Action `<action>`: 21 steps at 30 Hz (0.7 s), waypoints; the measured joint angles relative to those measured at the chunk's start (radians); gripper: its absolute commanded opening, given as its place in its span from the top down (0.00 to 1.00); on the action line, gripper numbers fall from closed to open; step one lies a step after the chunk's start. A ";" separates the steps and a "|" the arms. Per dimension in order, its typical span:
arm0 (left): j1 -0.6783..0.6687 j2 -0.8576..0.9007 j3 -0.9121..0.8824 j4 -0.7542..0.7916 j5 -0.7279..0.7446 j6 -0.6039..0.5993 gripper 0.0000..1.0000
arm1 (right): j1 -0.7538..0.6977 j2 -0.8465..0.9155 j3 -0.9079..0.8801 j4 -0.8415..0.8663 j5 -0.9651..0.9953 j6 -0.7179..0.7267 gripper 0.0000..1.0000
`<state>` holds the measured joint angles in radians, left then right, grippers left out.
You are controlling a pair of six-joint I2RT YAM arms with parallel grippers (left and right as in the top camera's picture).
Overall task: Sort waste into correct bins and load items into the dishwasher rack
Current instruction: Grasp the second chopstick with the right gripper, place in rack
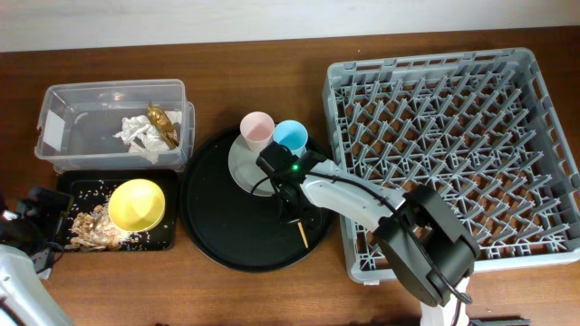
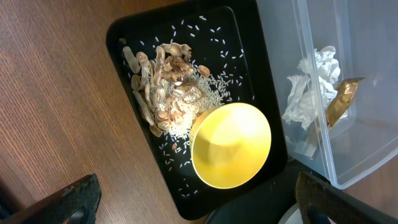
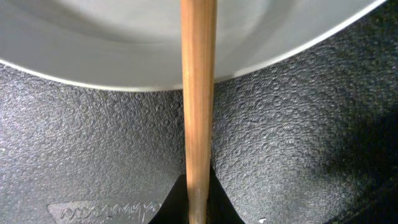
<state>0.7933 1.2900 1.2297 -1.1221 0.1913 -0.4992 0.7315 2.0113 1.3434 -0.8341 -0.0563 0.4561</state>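
The right gripper point(image 3: 198, 193) clamps thin wooden chopsticks point(image 3: 198, 93) over the round black tray point(image 3: 93, 143), the left gripper point(image 2: 202, 205) gapes empty over the yellow bowl point(image 2: 231, 146) and brownish food scraps point(image 2: 168, 81) in the shallow black tray point(image 2: 261, 81); white napkin point(image 2: 314, 84) and gold wrapper point(image 2: 341, 102) lie in the clear tub point(image 2: 348, 31), the grey pegged rack point(image 1: 426, 127) holds nothing

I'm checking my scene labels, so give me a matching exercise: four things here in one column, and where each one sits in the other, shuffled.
Things:
1. yellow bowl
2. crumpled napkin
3. plate
4. chopstick

Places:
A. on the round black tray
B. in the right gripper, between its jaws
C. in the clear tub
D. in the shallow black tray

Pairs: 1-D, 2-C, 3-A, 4-B.
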 measured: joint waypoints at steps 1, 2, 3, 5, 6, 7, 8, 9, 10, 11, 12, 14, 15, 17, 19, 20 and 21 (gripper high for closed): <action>0.000 0.000 0.000 0.000 0.000 0.000 0.01 | 0.000 -0.006 0.000 -0.007 -0.006 0.000 0.96; 0.000 0.000 0.000 0.000 0.000 0.000 0.01 | 0.000 -0.017 0.000 -0.019 -0.012 0.000 0.96; 0.000 0.000 0.000 0.000 0.000 0.000 0.01 | 0.000 -0.035 0.000 -0.047 -0.016 0.000 0.96; 0.000 0.000 0.000 0.000 0.000 0.000 0.01 | 0.000 -0.085 0.003 -0.088 -0.018 0.000 0.96; 0.000 0.000 0.000 0.000 0.000 0.000 0.01 | 0.000 -0.122 0.003 -0.101 -0.019 -0.001 0.96; 0.000 0.000 0.000 0.000 0.000 0.000 0.01 | 0.000 -0.171 0.005 -0.105 -0.020 0.000 0.96; 0.000 0.000 0.000 0.000 0.000 0.000 0.01 | 0.000 -0.241 0.014 -0.105 -0.020 -0.001 0.96; 0.000 0.000 0.000 0.000 0.000 0.000 0.01 | 0.000 -0.285 0.016 -0.105 -0.020 0.000 0.96; 0.000 0.000 0.000 0.000 0.000 0.000 0.01 | -0.005 -0.335 0.016 -0.107 -0.019 -0.013 0.96; 0.000 0.000 0.000 0.000 0.000 0.000 0.01 | -0.031 -0.410 0.017 -0.116 -0.021 -0.019 0.96; 0.000 0.000 0.000 0.000 0.000 0.000 0.01 | -0.080 -0.457 0.019 -0.138 -0.024 -0.024 0.96; 0.000 0.000 0.000 0.000 0.000 0.000 0.01 | -0.295 -0.505 0.024 -0.222 -0.049 -0.093 0.96; 0.000 0.000 0.000 0.000 0.000 0.000 0.01 | -0.360 -0.504 0.024 -0.244 -0.055 -0.129 0.96; 0.000 0.000 0.000 0.000 0.000 0.000 0.01 | -0.429 -0.495 0.025 -0.274 -0.083 -0.179 0.96; 0.000 0.000 0.000 0.000 0.000 0.000 0.01 | -0.452 -0.450 0.025 -0.274 -0.092 -0.209 0.96; 0.000 0.000 0.000 0.000 0.000 0.000 0.01 | -0.452 -0.431 0.025 -0.274 -0.093 -0.219 0.94; 0.000 0.000 0.000 0.000 0.000 0.000 0.01 | -0.452 -0.415 0.025 -0.272 -0.095 -0.224 0.94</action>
<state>0.7933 1.2900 1.2297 -1.1221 0.1913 -0.4992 0.2790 1.5967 1.3682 -1.1065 -0.1509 0.2325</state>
